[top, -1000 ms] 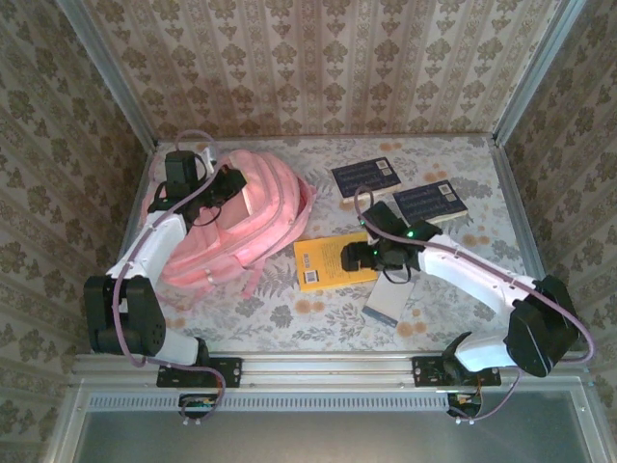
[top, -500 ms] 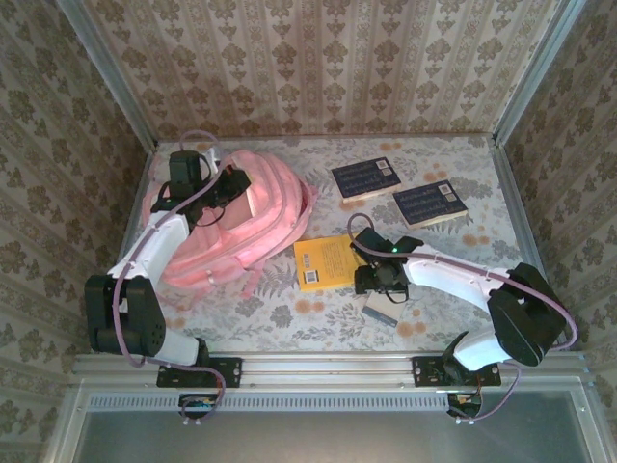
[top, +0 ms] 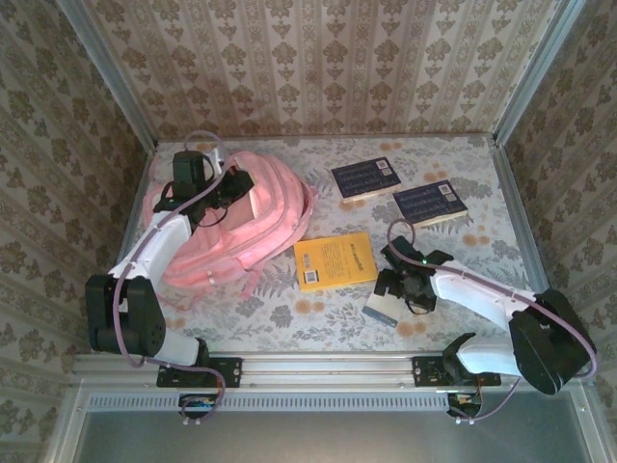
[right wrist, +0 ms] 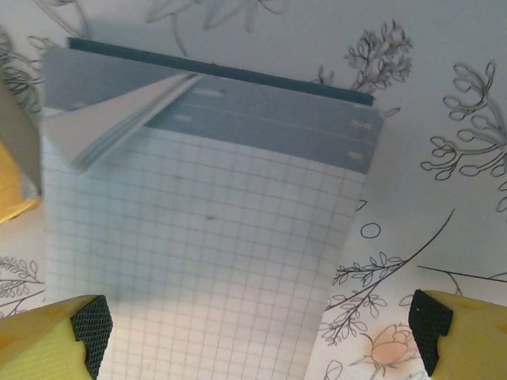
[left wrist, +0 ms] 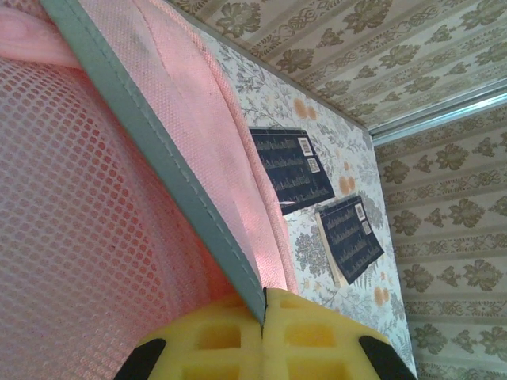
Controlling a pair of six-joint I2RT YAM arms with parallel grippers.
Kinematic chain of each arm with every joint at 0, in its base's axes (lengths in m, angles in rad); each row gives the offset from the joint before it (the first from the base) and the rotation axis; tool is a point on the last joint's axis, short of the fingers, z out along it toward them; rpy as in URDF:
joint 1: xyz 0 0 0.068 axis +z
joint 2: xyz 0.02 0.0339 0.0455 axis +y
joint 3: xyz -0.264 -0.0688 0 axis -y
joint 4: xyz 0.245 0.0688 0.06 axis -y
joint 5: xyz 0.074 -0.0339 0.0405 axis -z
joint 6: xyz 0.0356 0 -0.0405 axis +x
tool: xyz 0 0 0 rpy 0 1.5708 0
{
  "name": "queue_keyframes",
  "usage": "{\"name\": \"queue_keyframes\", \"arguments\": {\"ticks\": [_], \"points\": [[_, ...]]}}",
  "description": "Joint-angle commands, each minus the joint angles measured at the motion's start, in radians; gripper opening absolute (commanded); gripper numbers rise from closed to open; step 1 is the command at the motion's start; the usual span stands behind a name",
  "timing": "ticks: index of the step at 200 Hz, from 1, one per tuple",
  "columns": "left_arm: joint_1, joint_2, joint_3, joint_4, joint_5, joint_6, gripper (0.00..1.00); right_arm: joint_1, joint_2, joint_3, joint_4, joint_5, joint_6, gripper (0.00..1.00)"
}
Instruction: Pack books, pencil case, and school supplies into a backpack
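Books [top: 335, 261] three, backpack [top: 262, 207] one, notepad [top: 381, 309] perhaps

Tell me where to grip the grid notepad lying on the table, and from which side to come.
Probably across its width near the grey binding strip, coming straight down. The grid notepad lies flat on the table, and its sheets fan apart at the corner beside that strip; clamping there should press them together. The open right gripper hovers over its unbound end.

White arms [top: 159, 241], black joints, yellow jaws
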Motion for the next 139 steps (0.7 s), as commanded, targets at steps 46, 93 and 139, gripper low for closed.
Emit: {"name": "queue_keyframes", "arguments": {"ticks": [46, 93, 139], "points": [[-0.040, -0.008, 0.039, -0.016, 0.021, 0.058, 0.00, -0.042, -0.013, -0.089, 0.251, -0.251, 0.095, 0.90], [-0.074, 0.007, 0.060, -0.043, 0.024, 0.087, 0.00, -0.041, -0.033, -0.066, 0.332, -0.317, 0.131, 0.75], [-0.090, 0.010, 0.068, -0.062, 0.021, 0.108, 0.00, -0.041, -0.048, -0.036, 0.341, -0.333, 0.140, 0.69]]}}
